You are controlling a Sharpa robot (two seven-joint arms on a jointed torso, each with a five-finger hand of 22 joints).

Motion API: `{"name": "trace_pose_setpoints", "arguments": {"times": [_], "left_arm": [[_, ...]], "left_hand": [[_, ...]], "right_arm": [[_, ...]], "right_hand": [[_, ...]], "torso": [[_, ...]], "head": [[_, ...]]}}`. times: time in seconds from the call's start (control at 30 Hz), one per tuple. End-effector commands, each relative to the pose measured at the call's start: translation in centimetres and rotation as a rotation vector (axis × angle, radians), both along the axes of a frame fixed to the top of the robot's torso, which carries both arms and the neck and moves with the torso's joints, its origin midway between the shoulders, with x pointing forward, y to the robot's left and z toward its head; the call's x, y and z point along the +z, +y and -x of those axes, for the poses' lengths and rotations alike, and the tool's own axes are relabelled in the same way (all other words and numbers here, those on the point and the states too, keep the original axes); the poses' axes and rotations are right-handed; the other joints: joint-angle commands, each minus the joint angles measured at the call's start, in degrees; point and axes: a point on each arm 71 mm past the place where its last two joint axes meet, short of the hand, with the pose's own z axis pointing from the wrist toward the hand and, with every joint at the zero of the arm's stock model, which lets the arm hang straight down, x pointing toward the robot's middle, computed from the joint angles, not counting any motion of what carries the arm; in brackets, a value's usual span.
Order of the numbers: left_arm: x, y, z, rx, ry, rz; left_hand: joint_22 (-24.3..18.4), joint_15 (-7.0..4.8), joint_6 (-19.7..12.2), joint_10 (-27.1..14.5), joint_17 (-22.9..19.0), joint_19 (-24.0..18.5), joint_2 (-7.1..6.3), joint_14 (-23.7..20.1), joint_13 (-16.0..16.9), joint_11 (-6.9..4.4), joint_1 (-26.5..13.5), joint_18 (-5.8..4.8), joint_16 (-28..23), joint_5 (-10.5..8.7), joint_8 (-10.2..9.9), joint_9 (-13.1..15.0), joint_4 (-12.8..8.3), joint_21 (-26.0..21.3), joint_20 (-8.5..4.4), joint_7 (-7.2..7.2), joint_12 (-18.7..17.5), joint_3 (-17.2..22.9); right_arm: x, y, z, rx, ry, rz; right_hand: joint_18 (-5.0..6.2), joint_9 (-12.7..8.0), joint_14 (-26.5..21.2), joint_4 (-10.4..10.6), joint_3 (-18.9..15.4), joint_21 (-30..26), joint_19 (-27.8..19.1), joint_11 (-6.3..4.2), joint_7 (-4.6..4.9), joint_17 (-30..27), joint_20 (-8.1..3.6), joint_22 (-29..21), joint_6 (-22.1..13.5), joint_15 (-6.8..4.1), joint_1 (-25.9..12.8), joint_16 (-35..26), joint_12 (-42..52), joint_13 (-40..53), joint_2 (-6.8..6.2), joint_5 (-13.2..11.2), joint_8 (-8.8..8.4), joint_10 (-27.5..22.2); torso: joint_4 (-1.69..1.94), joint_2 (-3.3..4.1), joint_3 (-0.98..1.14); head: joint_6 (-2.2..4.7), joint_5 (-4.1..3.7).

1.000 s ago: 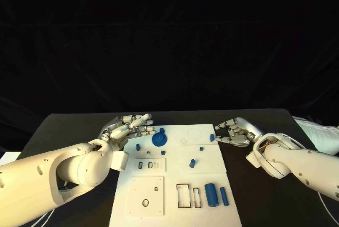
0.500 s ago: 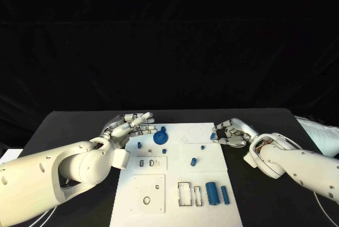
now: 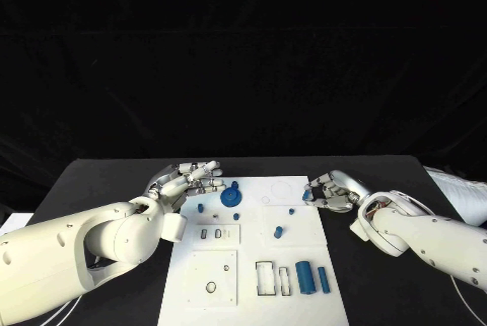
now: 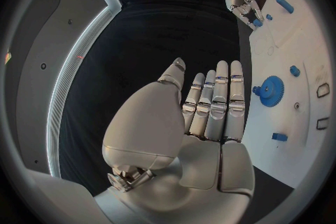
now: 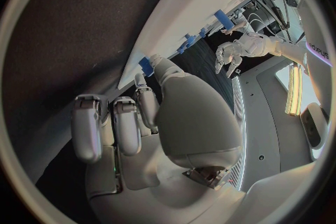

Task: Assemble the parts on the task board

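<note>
Black table (image 3: 112, 178): 1 task board (image 3: 254, 270), 2 hands.

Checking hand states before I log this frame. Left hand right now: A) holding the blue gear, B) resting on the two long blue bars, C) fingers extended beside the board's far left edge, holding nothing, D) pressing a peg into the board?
C: the left hand has its fingers stretched out together with nothing in them, next to the task board, while the blue gear lies on the board apart from it.

Blue parts (image 3: 305, 279) on white task board (image 3: 305, 234), black table (image 3: 91, 178).
</note>
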Motion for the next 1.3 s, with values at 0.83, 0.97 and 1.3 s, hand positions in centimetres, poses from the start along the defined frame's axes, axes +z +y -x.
{"name": "trace_pose_setpoints", "arguments": {"times": [0.83,0.97,1.3], "left_arm": [[0.10,-0.13,0.10,-0.021,-0.004,0.013],[0.11,-0.12,0.10,-0.021,-0.003,0.013],[0.11,-0.09,0.12,-0.022,-0.002,0.013]], "left_hand": [[-0.05,0.16,-0.12,-0.04,0.05,0.04,0.03,0.06,0.06,0.14,0.38,0.69,-0.19,-0.28,-0.20,-0.01,-0.41,-0.36,0.28,0.11,-0.25,0.04],[-0.05,0.16,-0.12,-0.04,0.05,0.04,0.03,0.06,0.06,0.14,0.38,0.69,-0.19,-0.28,-0.20,-0.01,-0.41,-0.36,0.28,0.11,-0.25,0.04],[-0.05,0.16,-0.12,-0.04,0.05,0.04,0.03,0.06,0.06,0.14,0.38,0.69,-0.19,-0.28,-0.20,-0.01,-0.41,-0.36,0.28,0.11,-0.25,0.04]], "right_arm": [[-0.10,0.43,0.10,-0.061,-0.021,0.063],[-0.11,0.49,0.06,-0.064,-0.023,0.064],[-0.13,0.95,0.04,-0.058,-0.027,0.068]], "right_hand": [[-0.49,-0.04,5.55,2.60,-6.65,0.00,0.80,-0.51,-0.54,12.81,-0.45,3.12,1.02,-0.48,-7.19,0.17,0.12,3.07,-0.85,-0.16,-0.26,0.32],[-0.54,0.29,5.61,2.28,-6.94,0.12,0.94,-0.84,-0.92,13.05,-0.66,3.38,2.51,-0.75,-6.34,0.30,0.60,3.39,0.38,-1.05,0.44,0.59],[-0.62,0.73,5.67,1.64,-6.94,0.30,1.14,-1.39,-1.52,13.30,-1.05,3.79,4.61,-1.20,-5.21,0.44,0.87,3.58,1.55,-2.50,1.60,0.80]], "torso": [[0.09,0.03,-0.11],[0.14,0.04,-0.15],[0.13,0.06,-0.15]], "head": [[-0.08,-0.23],[-0.13,-0.22],[-0.23,-0.15]]}}
